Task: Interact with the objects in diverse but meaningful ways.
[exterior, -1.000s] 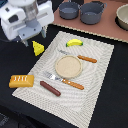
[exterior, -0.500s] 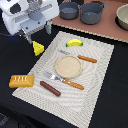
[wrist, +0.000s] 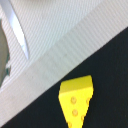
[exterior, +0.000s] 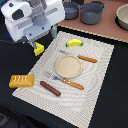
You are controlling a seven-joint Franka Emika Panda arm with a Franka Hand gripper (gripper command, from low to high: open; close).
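Your arm has drifted a little toward the exterior view's right over the last second, and nothing else on the desk (exterior: 15, 105) has shifted. The striped mat (exterior: 97, 65), the plate (exterior: 68, 66) and the toy foods lie where they were. So this reads as lining up, not handling: no food has been touched yet.

The tool (exterior: 43, 38) hangs well above the cheese wedge (exterior: 38, 48). Its two dark fingers look spread apart with nothing between them, so take it as released and empty. The wrist view shows no fingers to confirm this.

The cheese sits on the bare black desk, just off the mat's edge, at about 10 o'clock from the plate. It does not touch the mat. The banana (exterior: 74, 43) lies at 12 o'clock from the plate, the bun (exterior: 21, 80) at about 8 o'clock and partly off the mat, and the sausage (exterior: 50, 88) near 7 o'clock.

In the wrist view the cheese (wrist: 76, 100) lies flat, holes up. Its broad end faces the mat's edge (wrist: 60, 35) and it narrows away from the mat, the tip cut off by the frame. The long axis runs from broad end to tip, at a slant to that edge. You would likely want the fingers closing across the short width. The exterior view is too small to confirm the heading.
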